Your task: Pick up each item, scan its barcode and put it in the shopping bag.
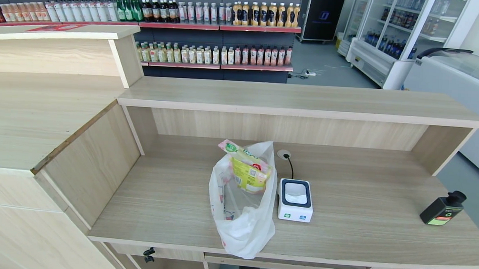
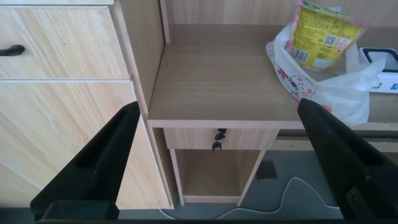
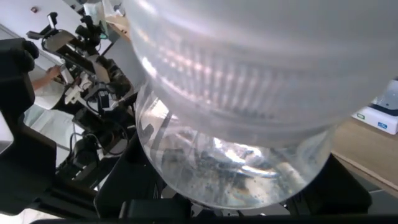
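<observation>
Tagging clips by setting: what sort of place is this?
Most likely a small shop's checkout: shelves of bottled drinks behind, glass-door drinks fridges to one side, and a barcode scanner beside a shopping bag on the wooden counter.

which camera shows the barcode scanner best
The head view: the barcode scanner sits whole on the counter, right of the shopping bag, window up. The left wrist view catches a corner of it behind the bag. The right wrist view shows one white edge past the clear bottle.
</observation>
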Controlling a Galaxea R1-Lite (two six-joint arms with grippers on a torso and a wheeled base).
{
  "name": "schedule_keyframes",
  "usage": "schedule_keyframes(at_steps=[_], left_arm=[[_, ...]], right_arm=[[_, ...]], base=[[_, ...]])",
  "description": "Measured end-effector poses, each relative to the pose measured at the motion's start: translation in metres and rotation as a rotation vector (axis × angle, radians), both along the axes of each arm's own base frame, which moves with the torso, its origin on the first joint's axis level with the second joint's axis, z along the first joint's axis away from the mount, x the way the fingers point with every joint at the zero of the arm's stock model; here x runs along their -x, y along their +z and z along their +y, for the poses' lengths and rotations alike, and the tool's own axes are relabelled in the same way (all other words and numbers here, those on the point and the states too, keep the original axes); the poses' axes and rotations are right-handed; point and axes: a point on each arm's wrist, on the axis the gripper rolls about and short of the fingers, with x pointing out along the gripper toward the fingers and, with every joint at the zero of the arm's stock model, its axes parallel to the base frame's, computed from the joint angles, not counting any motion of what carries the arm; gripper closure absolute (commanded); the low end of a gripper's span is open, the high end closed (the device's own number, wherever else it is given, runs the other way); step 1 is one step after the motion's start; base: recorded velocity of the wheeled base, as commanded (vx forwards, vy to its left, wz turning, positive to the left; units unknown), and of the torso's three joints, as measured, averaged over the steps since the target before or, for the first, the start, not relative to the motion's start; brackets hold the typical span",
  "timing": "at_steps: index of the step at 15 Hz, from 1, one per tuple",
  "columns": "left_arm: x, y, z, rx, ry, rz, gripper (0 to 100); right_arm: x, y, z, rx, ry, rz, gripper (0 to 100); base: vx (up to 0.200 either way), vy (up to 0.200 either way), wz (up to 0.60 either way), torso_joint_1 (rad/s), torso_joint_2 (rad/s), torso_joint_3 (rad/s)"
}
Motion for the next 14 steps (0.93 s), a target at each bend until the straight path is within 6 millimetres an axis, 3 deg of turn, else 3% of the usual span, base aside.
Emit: schedule_keyframes(at_steps=[8, 11, 14], left_arm=[[0.0, 0.0, 0.0, 0.0, 0.0, 0.0, 0], [0.0, 0.0, 0.0, 0.0, 0.0, 0.0, 0], [0.0, 0.0, 0.0, 0.0, 0.0, 0.0, 0]], right_arm=[[-0.008, -0.002, -0.001, 0.039, -0.06, -0.021, 100], [-0.034, -0.016, -0.008, 0.252, -0.262, -0.113, 100], [-0.068, -0.032, -0.027, 0.527, -0.469, -0.205, 100]], base=[[0.0, 0.0, 0.0, 0.0, 0.0, 0.0], [0.0, 0.0, 0.0, 0.0, 0.0, 0.0], [0.0, 0.0, 0.0, 0.0, 0.0, 0.0]])
